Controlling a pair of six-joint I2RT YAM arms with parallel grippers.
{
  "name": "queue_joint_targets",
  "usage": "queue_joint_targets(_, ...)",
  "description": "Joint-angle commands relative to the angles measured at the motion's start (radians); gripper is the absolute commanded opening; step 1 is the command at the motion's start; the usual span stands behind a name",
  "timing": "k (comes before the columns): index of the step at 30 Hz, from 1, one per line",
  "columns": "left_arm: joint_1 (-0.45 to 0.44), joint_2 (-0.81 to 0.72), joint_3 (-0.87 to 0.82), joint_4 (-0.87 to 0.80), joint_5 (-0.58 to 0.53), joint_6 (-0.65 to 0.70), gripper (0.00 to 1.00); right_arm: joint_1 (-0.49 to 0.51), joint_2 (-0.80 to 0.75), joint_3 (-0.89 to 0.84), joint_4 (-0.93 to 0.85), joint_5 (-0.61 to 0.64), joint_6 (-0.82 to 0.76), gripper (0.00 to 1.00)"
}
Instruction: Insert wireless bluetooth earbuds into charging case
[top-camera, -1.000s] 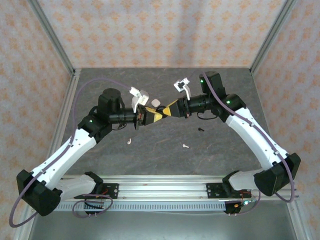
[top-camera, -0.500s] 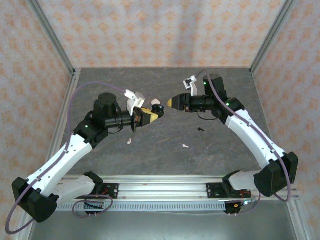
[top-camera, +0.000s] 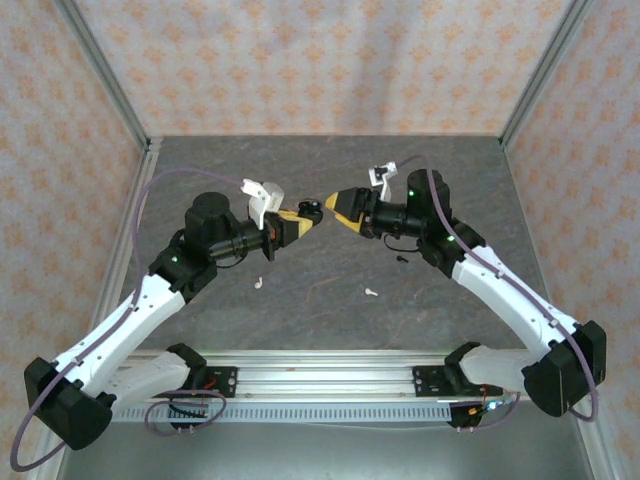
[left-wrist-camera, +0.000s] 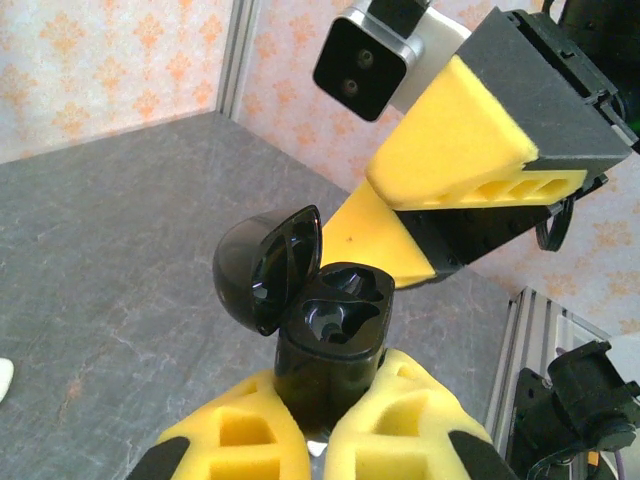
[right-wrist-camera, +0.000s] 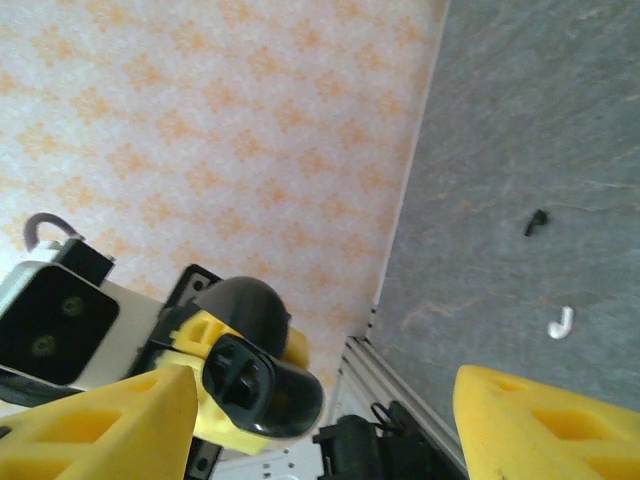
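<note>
Left fingers (left-wrist-camera: 395, 420) around open black charging case (left-wrist-camera: 335, 330), both wells empty

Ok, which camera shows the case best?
Left wrist: the case sits close and centred, lid open, both sockets visible, clamped by the left gripper. Right wrist has it smaller, low in the frame. In top external it is a small dark speck.
</note>
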Motion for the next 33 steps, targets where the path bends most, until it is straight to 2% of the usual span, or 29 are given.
queue_joint_targets(1,-0.015,0.008,0.012,0.061,-0.004,-0.017,0.0,0.015,0.053,0.01,0.106,0.012,0.098,0.68)
queue_joint_targets(10,-0.024,0.025,0.018,0.093,-0.026,-0.024,0.0,0.041,0.086,0.026,0.157,-0.013,0.142,0.65)
queue_joint_targets(17,-0.026,0.057,0.025,0.132,-0.042,-0.041,0.0,0.052,0.086,0.005,0.222,-0.015,0.183,0.66)
queue_joint_targets(19,-0.026,0.065,0.028,0.141,-0.043,-0.046,0.0,0.053,0.088,-0.001,0.245,-0.014,0.192,0.59)
queue_joint_targets(21,-0.026,0.071,0.031,0.143,-0.043,-0.046,0.0,0.052,0.089,-0.007,0.258,-0.011,0.199,0.44)
queue_joint_targets(24,-0.026,0.073,0.029,0.143,-0.048,-0.045,0.0,0.053,0.089,-0.014,0.273,-0.01,0.202,0.28)
queue_joint_targets(31,-0.024,0.061,0.023,0.132,-0.057,-0.045,0.0,0.052,0.089,-0.037,0.344,-0.02,0.205,0.16)
queue_joint_targets(33,-0.024,0.057,0.021,0.138,-0.059,-0.051,0.09,0.052,0.087,-0.044,0.377,-0.022,0.203,0.14)
